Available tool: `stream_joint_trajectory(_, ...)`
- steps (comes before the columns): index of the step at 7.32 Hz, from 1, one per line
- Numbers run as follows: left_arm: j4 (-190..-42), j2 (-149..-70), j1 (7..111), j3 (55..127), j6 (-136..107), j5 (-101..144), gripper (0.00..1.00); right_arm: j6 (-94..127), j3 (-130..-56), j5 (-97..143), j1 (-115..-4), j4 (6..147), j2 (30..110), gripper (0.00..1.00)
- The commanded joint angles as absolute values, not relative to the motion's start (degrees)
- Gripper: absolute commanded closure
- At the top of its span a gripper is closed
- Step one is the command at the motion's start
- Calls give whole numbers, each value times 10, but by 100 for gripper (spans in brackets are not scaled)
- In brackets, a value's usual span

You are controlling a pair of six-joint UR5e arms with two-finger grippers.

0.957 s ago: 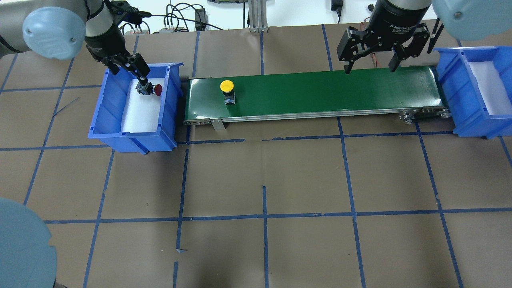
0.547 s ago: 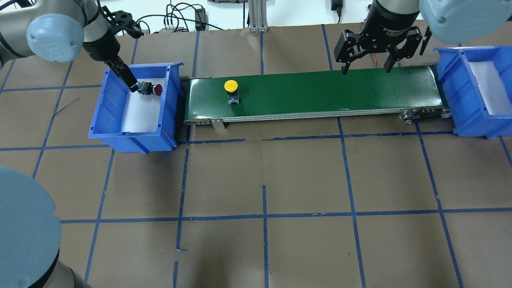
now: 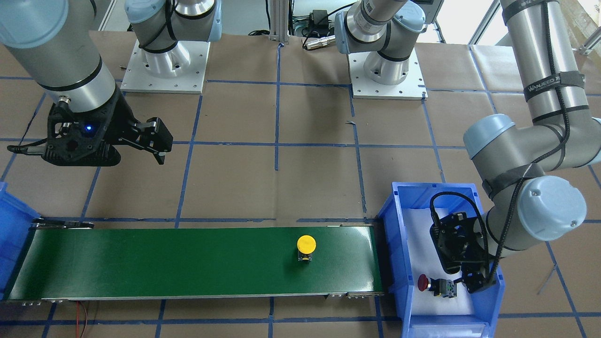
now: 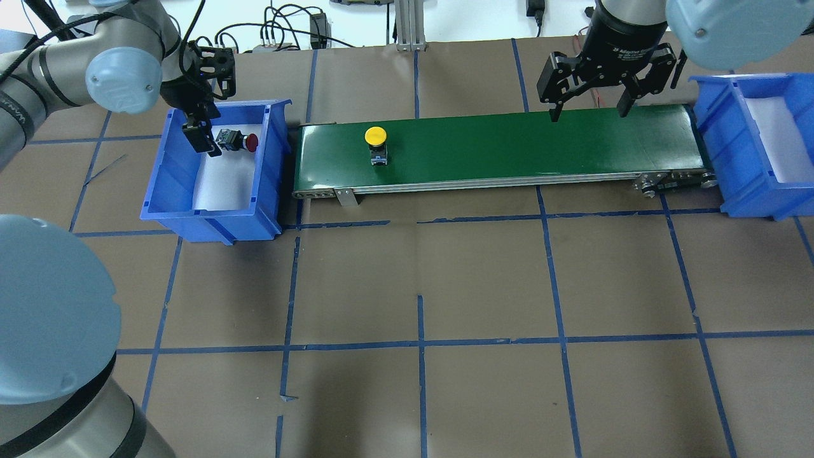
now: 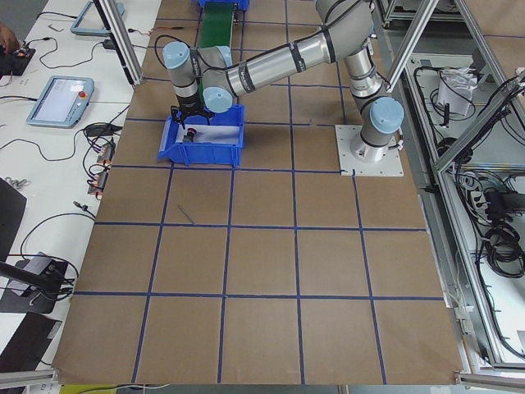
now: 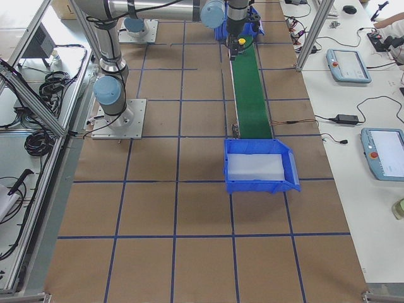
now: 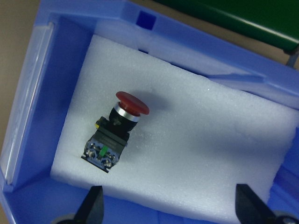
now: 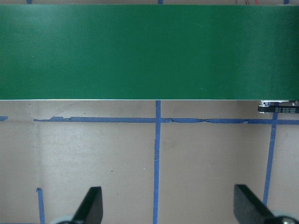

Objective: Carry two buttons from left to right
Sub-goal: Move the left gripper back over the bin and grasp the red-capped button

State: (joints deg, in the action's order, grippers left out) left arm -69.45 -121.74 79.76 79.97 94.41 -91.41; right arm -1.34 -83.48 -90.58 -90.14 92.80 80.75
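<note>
The red button (image 7: pixel 117 135) lies on its side on white foam (image 7: pixel 196 140) inside a blue bin (image 7: pixel 32 107), just ahead of the left jaws, which stand wide apart and clear of it. Its round red cap points away from those jaws and its black block, screws showing, faces them. The yellow button (image 4: pixel 375 143) stands upright on a green belt (image 4: pixel 509 143), cap on top, well apart from the open right jaws and nearer the left ones.

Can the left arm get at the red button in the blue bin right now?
Probably yes: the left gripper hangs open close by the red button, which lies uncovered on its side on white foam in the bin.
</note>
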Motion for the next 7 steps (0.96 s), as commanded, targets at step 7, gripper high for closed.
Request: stream_joint_trajectory(7,-638,-1303,799,762,1088,-896,0,-12,-835,-909,-892,954,810,0)
